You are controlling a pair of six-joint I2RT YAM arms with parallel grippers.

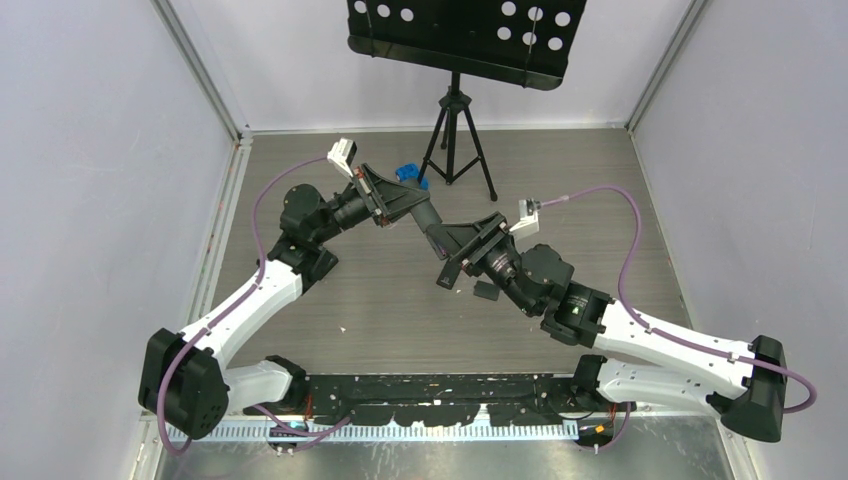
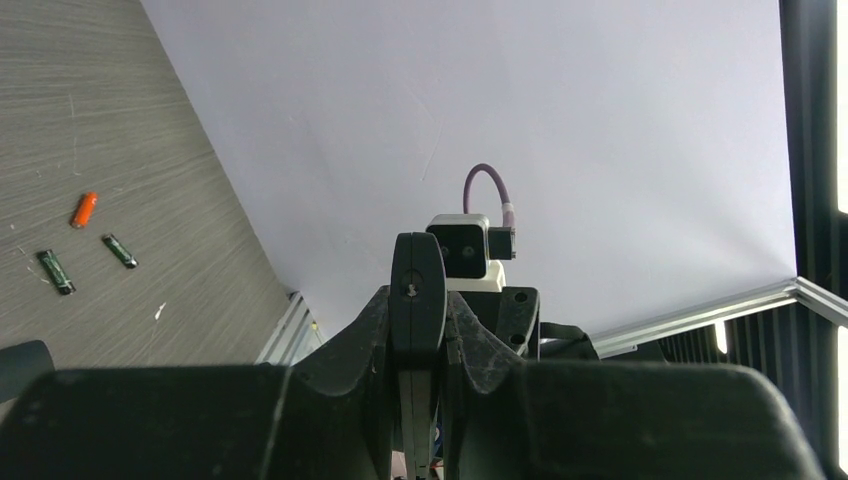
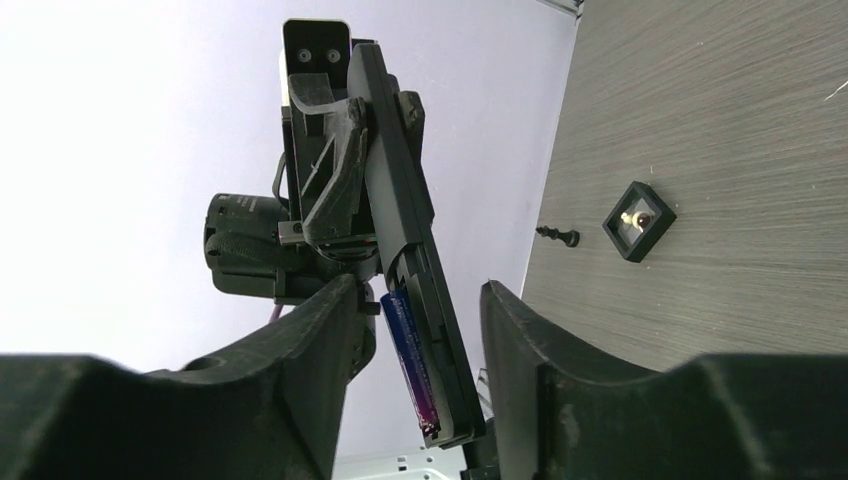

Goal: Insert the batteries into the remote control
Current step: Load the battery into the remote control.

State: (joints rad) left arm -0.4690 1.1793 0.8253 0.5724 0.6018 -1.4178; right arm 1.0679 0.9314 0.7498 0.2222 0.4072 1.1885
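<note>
The slim black remote control [image 1: 435, 228] is held in the air between my two grippers. My left gripper [image 1: 410, 212] is shut on it; in the left wrist view the remote [image 2: 417, 270] stands edge-on between the fingers of that gripper [image 2: 418, 310]. My right gripper [image 3: 420, 300] is open, its fingers either side of the remote's [image 3: 395, 190] open end. A purple battery [image 3: 410, 360] lies in the remote's compartment. An orange battery [image 2: 85, 209] and two dark green batteries [image 2: 56, 272] [image 2: 119, 250] lie on the table.
A black tripod [image 1: 455, 120] with a perforated black stand top is at the back, with a blue object [image 1: 408, 172] beside it. A small black square plate [image 3: 638, 221] and a black chess piece lie on the table. Grey walls enclose the sides.
</note>
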